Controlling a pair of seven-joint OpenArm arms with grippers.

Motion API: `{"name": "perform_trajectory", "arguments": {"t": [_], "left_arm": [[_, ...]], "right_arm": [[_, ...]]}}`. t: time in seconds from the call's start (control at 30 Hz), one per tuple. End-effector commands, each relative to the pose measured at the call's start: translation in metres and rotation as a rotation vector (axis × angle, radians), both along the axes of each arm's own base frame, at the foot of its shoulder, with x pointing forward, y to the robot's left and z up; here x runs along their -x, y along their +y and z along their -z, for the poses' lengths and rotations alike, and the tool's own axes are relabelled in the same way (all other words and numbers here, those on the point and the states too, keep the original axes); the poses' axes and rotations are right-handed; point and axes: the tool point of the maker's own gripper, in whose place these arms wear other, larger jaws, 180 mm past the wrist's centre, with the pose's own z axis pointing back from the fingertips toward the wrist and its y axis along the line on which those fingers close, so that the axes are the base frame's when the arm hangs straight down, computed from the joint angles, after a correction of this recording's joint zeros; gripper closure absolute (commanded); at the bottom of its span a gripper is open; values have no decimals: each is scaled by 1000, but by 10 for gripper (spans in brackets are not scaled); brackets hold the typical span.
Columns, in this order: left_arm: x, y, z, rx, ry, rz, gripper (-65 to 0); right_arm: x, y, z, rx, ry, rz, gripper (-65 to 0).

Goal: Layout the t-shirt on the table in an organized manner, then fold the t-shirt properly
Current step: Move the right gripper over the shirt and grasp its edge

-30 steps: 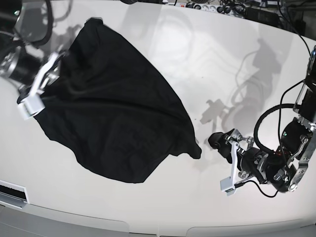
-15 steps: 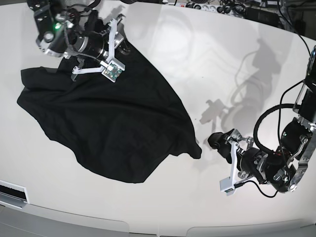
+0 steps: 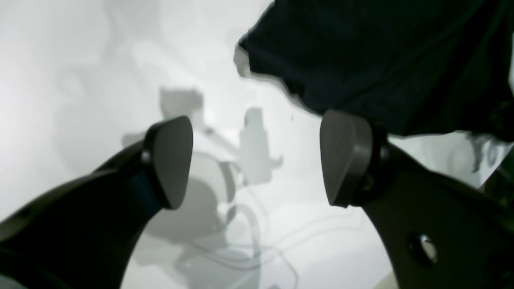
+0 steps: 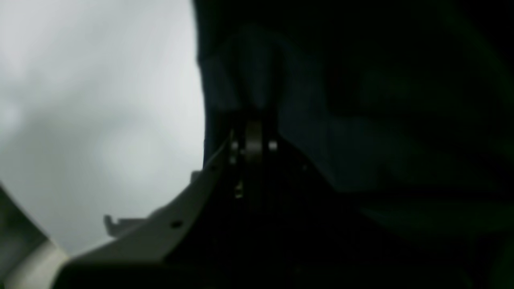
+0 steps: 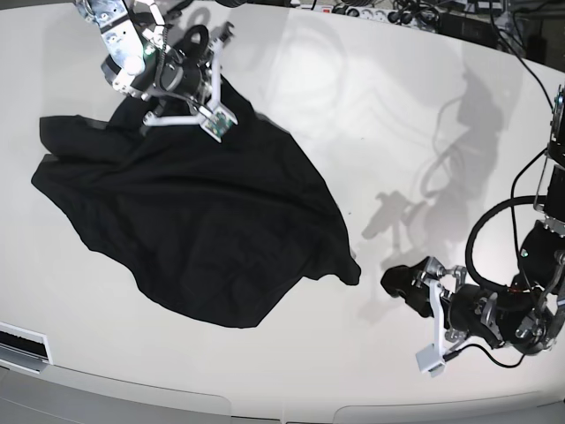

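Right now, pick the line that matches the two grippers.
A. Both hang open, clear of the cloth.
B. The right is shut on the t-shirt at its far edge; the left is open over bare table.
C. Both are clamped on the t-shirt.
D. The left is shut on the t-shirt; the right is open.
B: the right gripper is shut on the far edge of the t-shirt, while the left gripper stands wide open over the bare table.

A glossy white table [image 5: 371, 97] fills nearly the whole base view, its curved front edge running along the bottom of the frame. A black t-shirt [image 5: 203, 230] lies rumpled across the left half, one pointed corner reaching toward the centre. The right half shows mostly bare surface with soft grey shadows on it
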Motion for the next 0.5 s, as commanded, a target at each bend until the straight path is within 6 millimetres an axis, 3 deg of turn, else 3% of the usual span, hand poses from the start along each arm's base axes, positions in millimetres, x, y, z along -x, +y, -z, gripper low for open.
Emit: {"name": "perform_trajectory", "arguments": {"t": [0.0, 0.23, 0.4, 0.43, 0.47], "left_arm": [[-14, 2, -26, 35, -63, -15, -494], [-18, 11, -40, 86, -65, -57, -494], [-4, 11, -20, 84, -17, -58, -494], [1, 11, -12, 83, 1, -59, -494], [7, 11, -5, 81, 19, -54, -494]], "right_arm": [[-21, 19, -22, -98, -65, 13, 0], [-76, 114, -102, -485, -189, -11, 0], [-98, 155, -140, -591, -251, -66, 0], [-102, 161, -145, -606, -257, -74, -39], [-105, 164, -147, -608, -258, -78, -130]]}}
